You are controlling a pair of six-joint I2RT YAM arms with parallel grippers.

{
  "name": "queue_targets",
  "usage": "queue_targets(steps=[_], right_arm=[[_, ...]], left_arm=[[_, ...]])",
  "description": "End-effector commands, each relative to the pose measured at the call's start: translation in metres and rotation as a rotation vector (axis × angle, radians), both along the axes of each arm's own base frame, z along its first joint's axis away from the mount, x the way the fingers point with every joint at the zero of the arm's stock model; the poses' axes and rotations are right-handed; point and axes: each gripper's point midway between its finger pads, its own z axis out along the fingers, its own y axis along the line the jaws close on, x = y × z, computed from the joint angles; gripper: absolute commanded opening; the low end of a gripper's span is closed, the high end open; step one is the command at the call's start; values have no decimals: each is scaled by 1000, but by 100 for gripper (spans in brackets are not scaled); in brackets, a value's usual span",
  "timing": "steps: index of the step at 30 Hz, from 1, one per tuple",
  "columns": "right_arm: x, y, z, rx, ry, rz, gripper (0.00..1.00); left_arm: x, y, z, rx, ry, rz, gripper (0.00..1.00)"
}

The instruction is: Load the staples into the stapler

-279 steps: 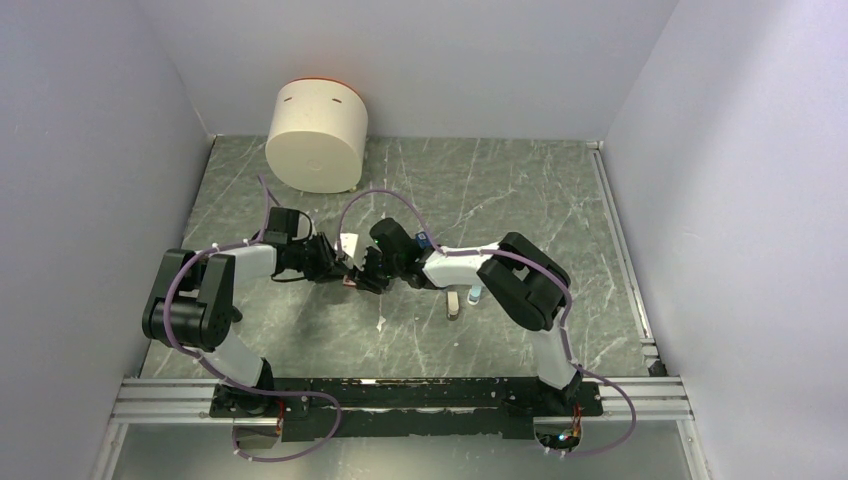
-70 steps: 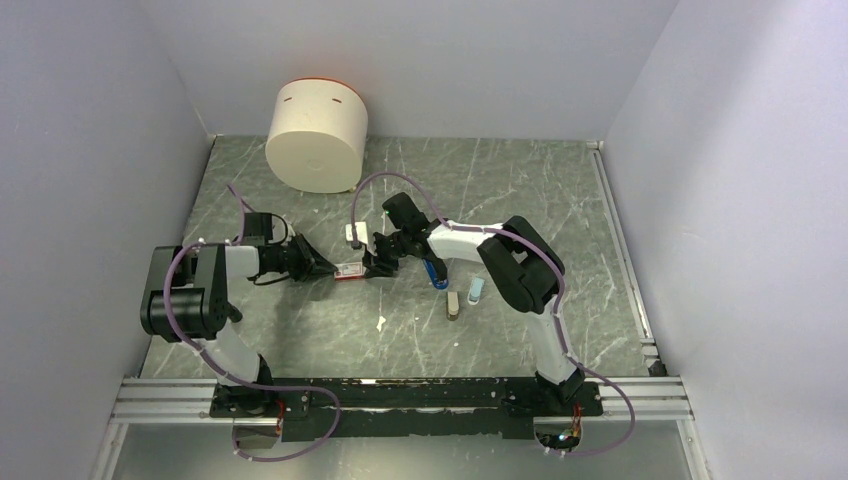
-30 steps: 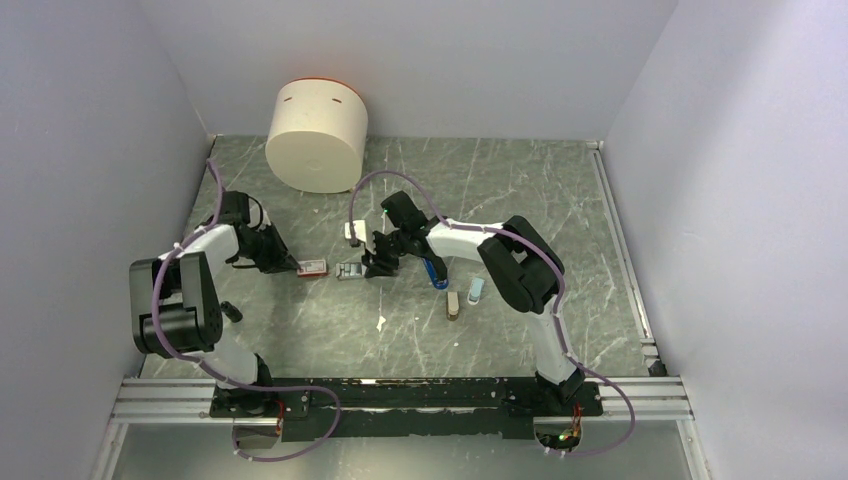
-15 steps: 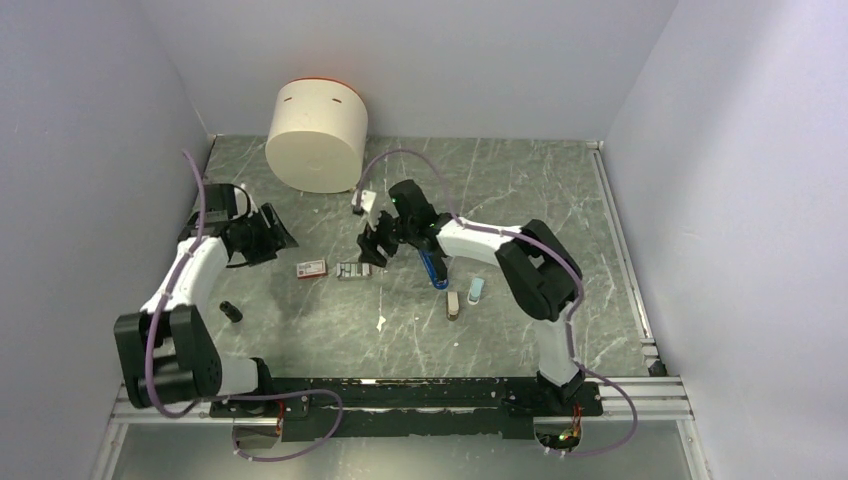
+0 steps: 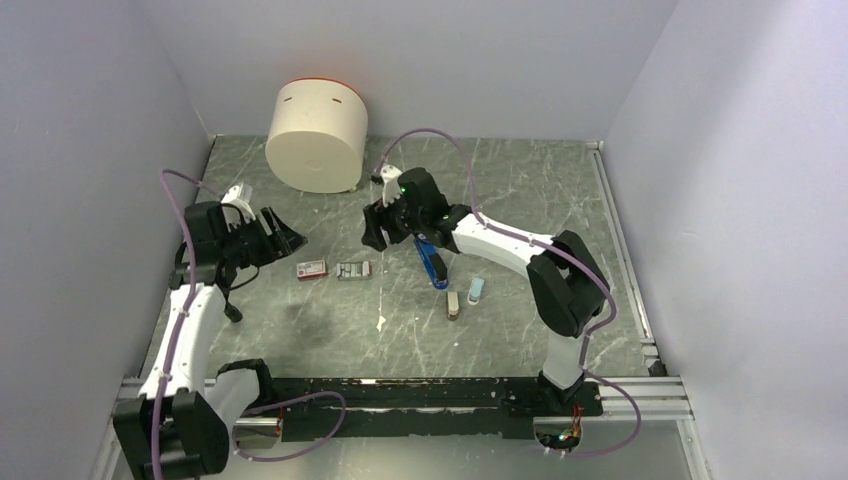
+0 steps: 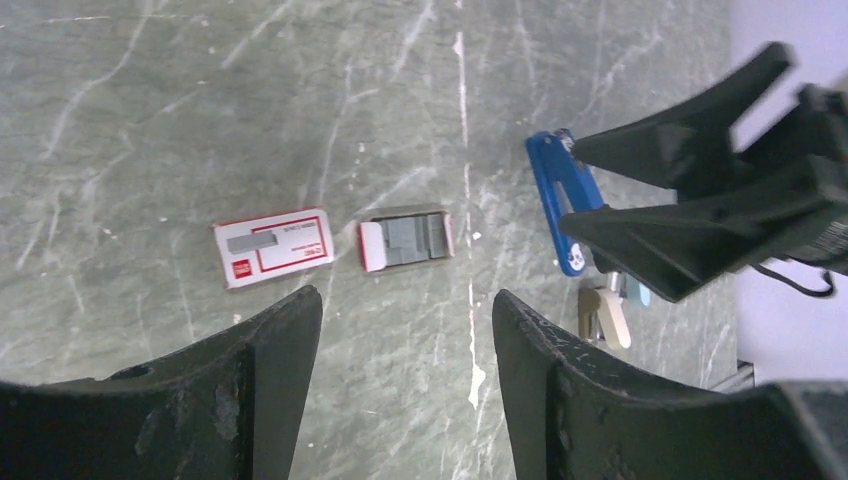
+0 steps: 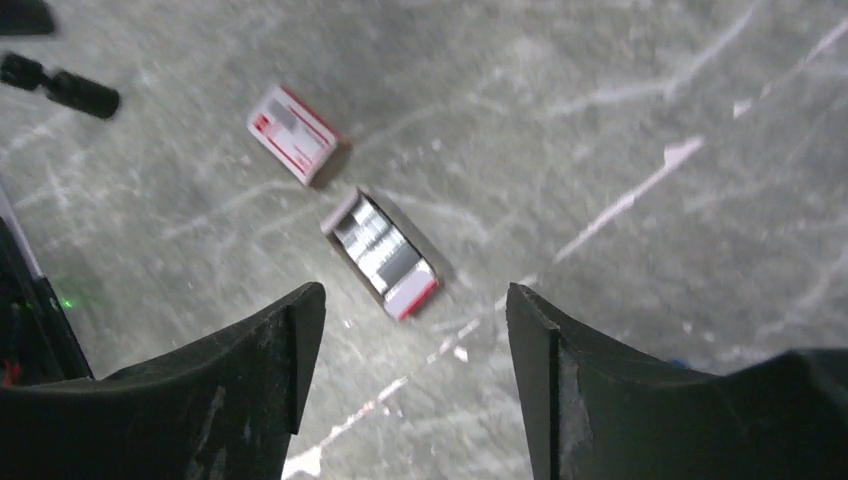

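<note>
**Fig.: top + both wrist views.** The staple box is now in two parts. The red sleeve (image 5: 311, 268) lies flat, and the open tray (image 5: 352, 270) sits just beside it at 3 o'clock w/ the grey staples (image 6: 405, 240) showing.

**Change:** a sec ago my L gripper (image 5: 275, 238) pinched the sleeve and my R gripper (image 5: 375, 225) was down at the tray. Both have since let go and lifted off.
- L gripper: fingers spread, nothing between them, approx 10 o'clock of the sleeve.
- R gripper: spread, empty, approx 1 o'clock of the tray.

**Meaning:** unboxing looks done. The staples are exposed for a pick, none loaded yet. The stapler (image 5: 432, 262) lies on the surface (image 5: 520, 200) at 3 o'clock of the tray, apart from it. I cannot tell if its top arm is open.

**Room:**
- Bare surface at 6 o'clock of the box parts.
- Tan piece (image 5: 453, 305) and pale-blue piece (image 5: 476, 290) at 5 o'clock of the stapler.
- Black cylinder (image 5: 232, 312) at 8 o'clock of the sleeve.
- White drum (image 5: 316, 135) at 12 o'clock, by the back wall.
- Side walls at 9 and 3 o'clock; my L arm runs close to the 9 o'clock one.
</note>
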Motion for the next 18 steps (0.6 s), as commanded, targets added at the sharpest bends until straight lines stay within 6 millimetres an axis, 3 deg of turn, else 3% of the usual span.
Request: queue_targets(steps=[1,3,6,12,16,18], right_arm=[[-22,-24,-38,-93,150,-97,80],[-35,-18,-45,-119,156,-108,91],[-48,-13,-66,-263,151,-187,94],[-47,-11,-92,-357,155,-404,66],[-46,-2,-91,-325,135,-425,58],[-44,2,-92,-320,139,-421,56]], left_arm=[[-7,-16,23,-59,-124,-74,69],[-12,-19,26,-65,-143,-91,69],[-17,-17,27,-50,-146,-79,72],[-18,-10,26,-16,-140,-34,84],[-17,-7,21,-2,-119,-11,89],[-15,-8,19,-9,-110,-23,84]])
